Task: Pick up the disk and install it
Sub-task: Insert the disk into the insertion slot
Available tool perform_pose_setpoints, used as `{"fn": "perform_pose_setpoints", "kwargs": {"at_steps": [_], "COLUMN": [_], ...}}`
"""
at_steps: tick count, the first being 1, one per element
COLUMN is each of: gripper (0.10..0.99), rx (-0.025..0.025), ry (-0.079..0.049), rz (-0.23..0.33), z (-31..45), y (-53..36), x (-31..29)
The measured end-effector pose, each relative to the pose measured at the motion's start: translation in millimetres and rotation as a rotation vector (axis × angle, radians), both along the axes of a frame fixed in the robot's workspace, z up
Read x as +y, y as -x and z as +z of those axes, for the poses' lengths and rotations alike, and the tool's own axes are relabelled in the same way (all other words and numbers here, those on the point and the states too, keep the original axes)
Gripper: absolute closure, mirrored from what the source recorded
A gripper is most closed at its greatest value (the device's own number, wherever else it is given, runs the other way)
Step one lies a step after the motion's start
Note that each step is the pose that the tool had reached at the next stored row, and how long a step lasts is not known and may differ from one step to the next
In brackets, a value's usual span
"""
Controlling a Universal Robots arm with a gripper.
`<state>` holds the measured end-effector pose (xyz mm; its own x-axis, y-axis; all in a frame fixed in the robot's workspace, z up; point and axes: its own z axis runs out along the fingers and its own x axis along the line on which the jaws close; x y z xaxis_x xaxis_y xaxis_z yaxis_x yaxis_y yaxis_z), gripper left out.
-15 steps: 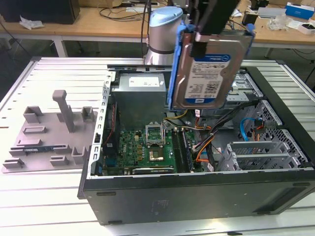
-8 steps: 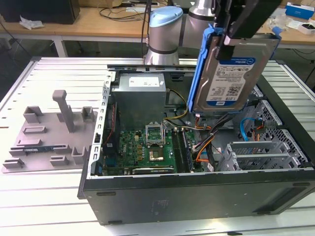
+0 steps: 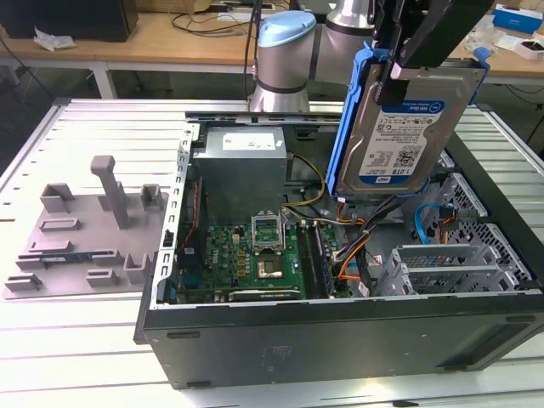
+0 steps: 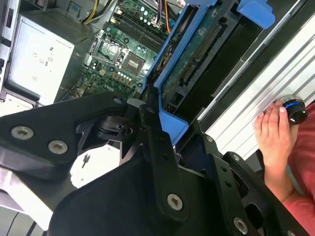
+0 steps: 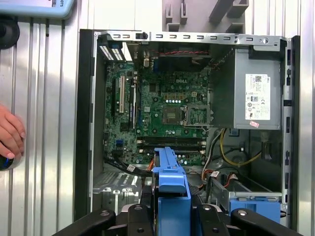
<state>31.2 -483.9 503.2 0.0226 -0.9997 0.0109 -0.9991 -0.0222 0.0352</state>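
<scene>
The disk [image 3: 406, 127], a silver hard drive with a blue-and-white label in a blue plastic bracket, hangs on edge and tilted above the open computer case [image 3: 340, 331]. My black gripper [image 3: 410, 61] is shut on its upper end. In the second wrist view the gripper [image 4: 162, 125] clamps the blue bracket, and the disk [image 4: 197, 54] shows its circuit-board side over the motherboard [image 4: 128, 54]. In the first wrist view the disk's bracket [image 5: 170, 187] is seen edge-on between the gripper's fingers [image 5: 140, 221], above the drive bay end of the case.
Inside the case lie the motherboard [image 3: 255, 255], a grey power-supply box [image 3: 242, 166], cables [image 3: 353, 246] and a blue latch piece [image 5: 256, 206]. A grey fixture [image 3: 85, 229] stands at the exterior view's left. A person's hand [image 4: 273, 130] rests on a knob [image 4: 295, 110] beside the case.
</scene>
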Motion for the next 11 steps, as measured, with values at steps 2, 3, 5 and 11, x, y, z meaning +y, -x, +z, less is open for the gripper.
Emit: {"fn": "perform_pose_setpoints", "kwargs": {"at_steps": [2, 3, 5, 11], "gripper": [0.718, 0.718, 0.718, 0.718], "rx": [0.0, 0.0, 0.0, 0.0], "ry": [0.0, 0.0, 0.0, 0.0], "rz": [0.0, 0.0, 0.0, 0.0], "z": [0.0, 0.0, 0.0, 0.0], "y": [0.0, 0.0, 0.0, 0.0], "x": [-0.1, -0.1, -0.1, -0.3]}}
